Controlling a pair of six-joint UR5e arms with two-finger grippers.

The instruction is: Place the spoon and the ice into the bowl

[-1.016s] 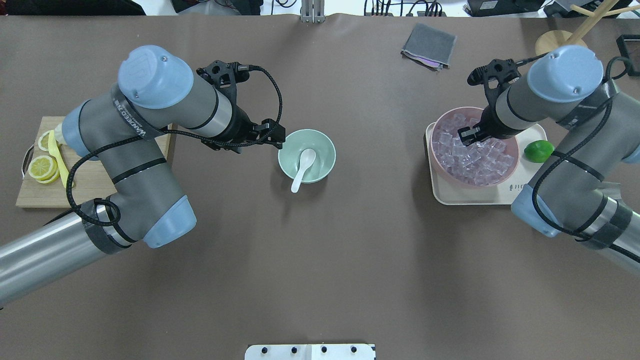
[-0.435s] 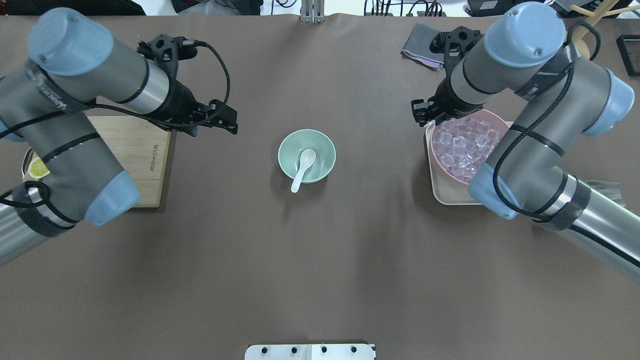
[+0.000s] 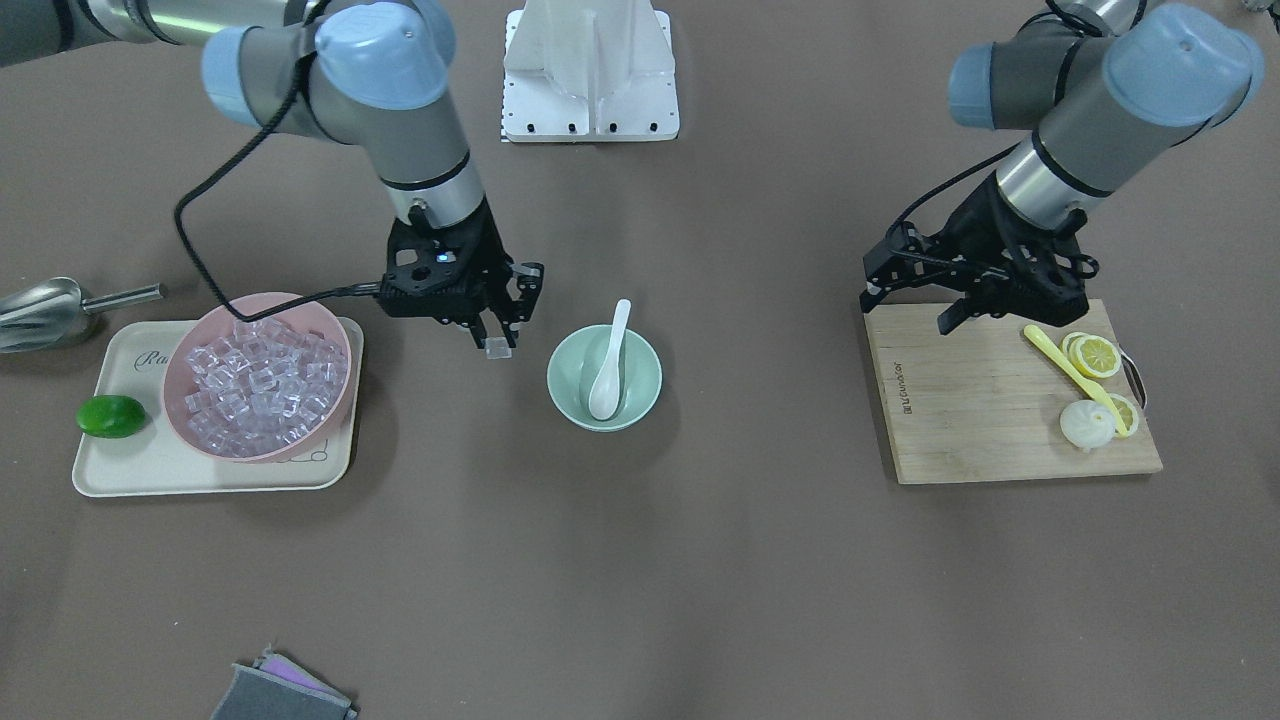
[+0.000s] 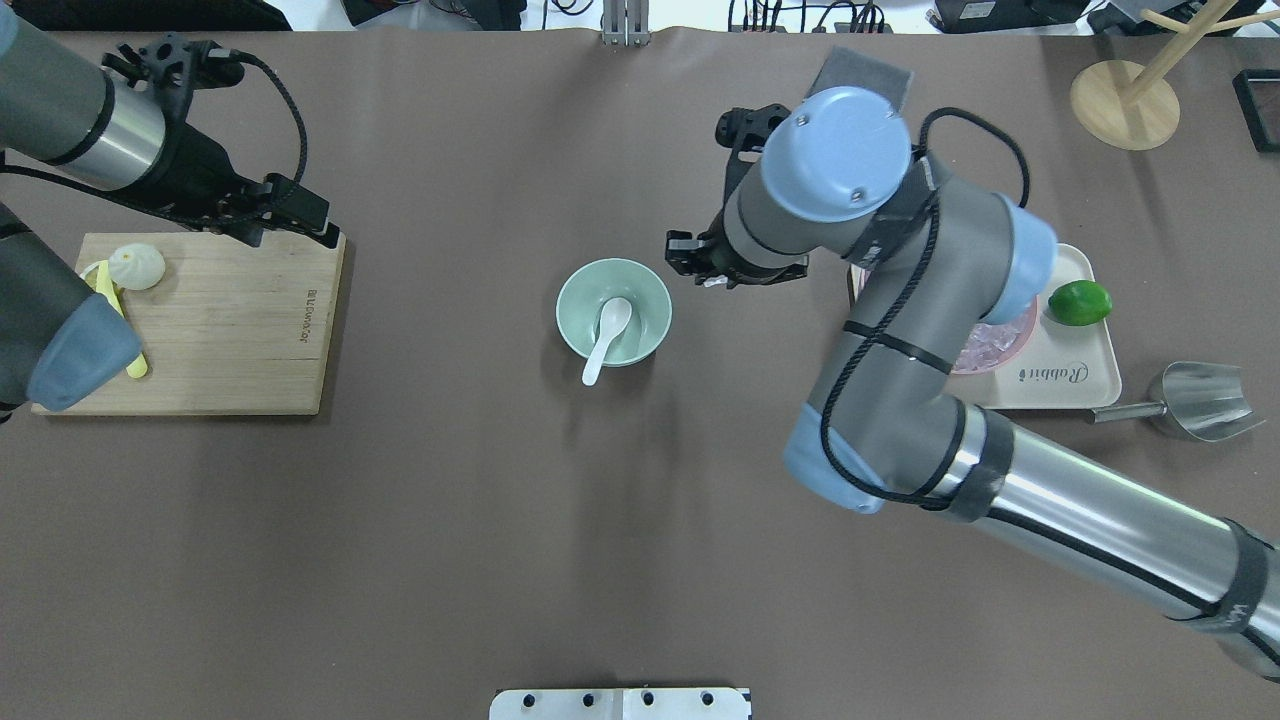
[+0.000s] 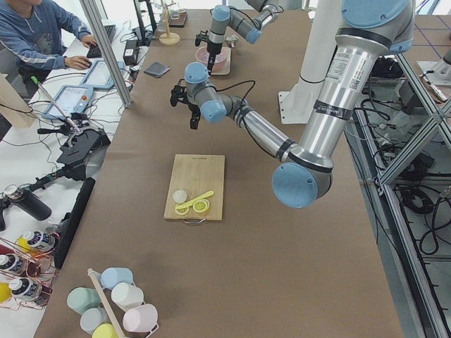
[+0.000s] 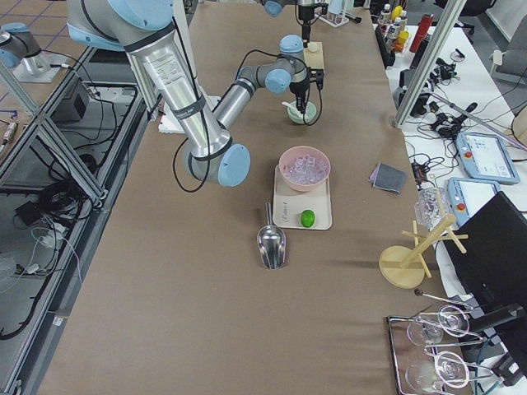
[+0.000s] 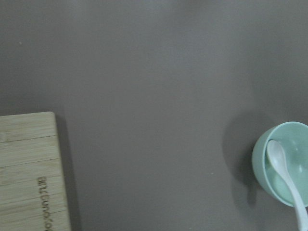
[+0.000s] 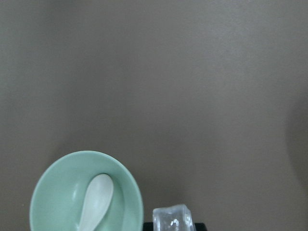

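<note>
The mint-green bowl (image 3: pixel 575 395) (image 4: pixel 575 300) stands mid-table with the white spoon (image 3: pixel 610 365) (image 4: pixel 606 335) in it, handle over the rim. My right gripper (image 3: pixel 497 345) (image 4: pixel 712 280) is shut on a clear ice cube (image 3: pixel 497 348) and holds it above the table just beside the bowl, on the pink bowl's side. The right wrist view shows the cube (image 8: pixel 172 219) next to the bowl (image 8: pixel 53 187) and spoon (image 8: pixel 94 202). My left gripper (image 3: pixel 975 310) (image 4: pixel 310 228) is open and empty over the cutting board's far corner.
A pink bowl (image 3: pixel 200 330) full of ice cubes sits on a cream tray (image 3: pixel 110 470) with a lime (image 3: pixel 111 416). A metal scoop (image 3: pixel 40 310) lies beside it. The wooden board (image 3: pixel 980 420) holds lemon slices and a yellow spoon (image 3: pixel 1075 375). A grey cloth (image 3: pixel 280 695) lies far off.
My right gripper has lifted an ice cube out of the pink bowl and carried it toward the mint bowl. My left gripper has drawn back from the bowl to the cutting board.
</note>
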